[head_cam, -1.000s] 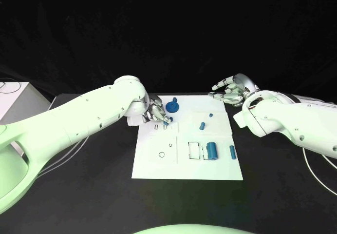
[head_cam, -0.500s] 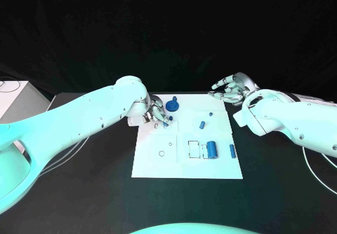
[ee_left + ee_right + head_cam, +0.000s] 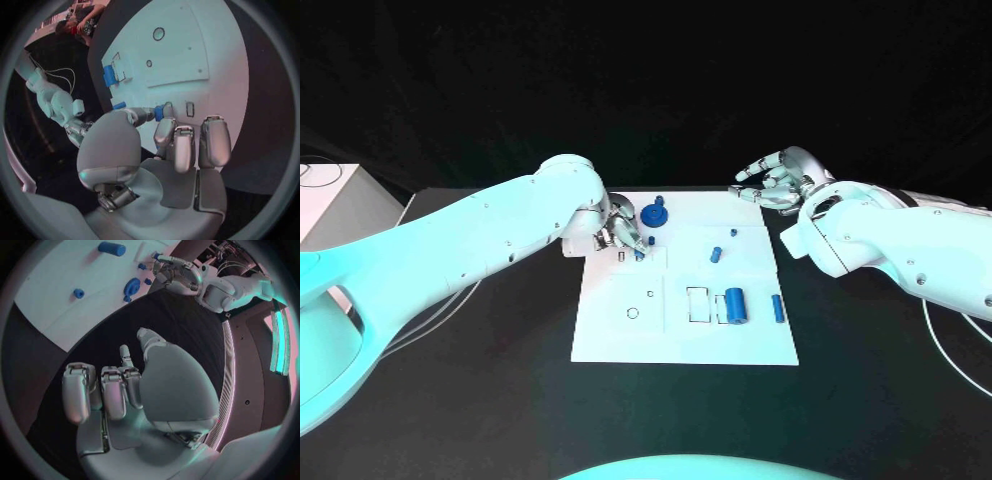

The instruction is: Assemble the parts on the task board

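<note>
The white task board [image 3: 625, 335] lies in the middle of the black table. My left hand [image 3: 619, 230] hovers low over the board's far left part and pinches a small blue part [image 3: 159, 111] between thumb and finger, just beside a small rectangular slot [image 3: 190, 108]. A round blue wheel-like part [image 3: 656, 216] stands right behind that hand. Two small blue pegs [image 3: 715, 257] lie mid-board, while a thick blue cylinder [image 3: 737, 307] and a thin blue pin [image 3: 777, 308] lie on the right side. My right hand [image 3: 773, 182] hangs off the board's far right corner, fingers loosely bent, holding nothing.
A white box [image 3: 336, 200] stands at the table's far left edge. Round holes [image 3: 633, 314] and a white rectangular frame [image 3: 698, 306] mark the board's near half. Black table surface stretches on both sides of the board.
</note>
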Tool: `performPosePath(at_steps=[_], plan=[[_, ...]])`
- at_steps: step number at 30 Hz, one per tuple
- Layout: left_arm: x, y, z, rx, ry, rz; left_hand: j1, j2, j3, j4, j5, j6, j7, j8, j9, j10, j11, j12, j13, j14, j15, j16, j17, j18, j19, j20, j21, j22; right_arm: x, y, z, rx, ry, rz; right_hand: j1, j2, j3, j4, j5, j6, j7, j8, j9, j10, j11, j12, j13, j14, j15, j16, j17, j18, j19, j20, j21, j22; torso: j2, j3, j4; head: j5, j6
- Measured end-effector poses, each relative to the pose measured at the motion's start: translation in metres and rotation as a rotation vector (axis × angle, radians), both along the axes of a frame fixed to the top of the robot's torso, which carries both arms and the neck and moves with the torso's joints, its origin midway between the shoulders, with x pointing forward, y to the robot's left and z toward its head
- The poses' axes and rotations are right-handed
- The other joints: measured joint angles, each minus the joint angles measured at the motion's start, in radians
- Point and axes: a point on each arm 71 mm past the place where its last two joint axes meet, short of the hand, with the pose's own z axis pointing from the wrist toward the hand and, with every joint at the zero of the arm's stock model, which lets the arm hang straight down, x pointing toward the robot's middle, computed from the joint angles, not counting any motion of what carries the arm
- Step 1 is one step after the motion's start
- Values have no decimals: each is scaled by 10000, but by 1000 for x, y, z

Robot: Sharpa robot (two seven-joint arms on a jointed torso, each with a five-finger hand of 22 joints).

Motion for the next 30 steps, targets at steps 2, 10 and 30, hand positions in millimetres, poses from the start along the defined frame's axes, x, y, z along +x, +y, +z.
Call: performPosePath(at_steps=[2,10,30], plan=[[0,0,0,38,-18,-2,0,0,0,0,0,0,0,-20,0,0,0,0,0,0,0,0,0,0,0,0,0,5,0,0,0,-1,1,-1,0,0,0,0,0,0,0,0,0,0,0,0,0,0,0,0,0,0,0,0,0,0,-1,1,0,0,-2],[0,1,-2,125,-22,-3,1,1,0,0,-4,0,0,-30,1,0,0,0,-1,0,0,0,0,0,0,0,0,8,0,0,0,-3,5,2,0,0,0,0,0,0,0,0,0,0,0,0,0,0,0,0,0,0,0,0,0,-2,-1,6,-5,13,-17],[1,3,-4,172,18,66,2,2,0,0,-11,1,-1,-16,2,0,1,0,-2,0,0,0,0,0,0,0,0,6,0,0,0,-10,20,13,0,0,0,0,0,1,0,0,0,0,0,0,0,0,0,0,0,0,0,0,0,-4,3,11,-5,10,-35]])
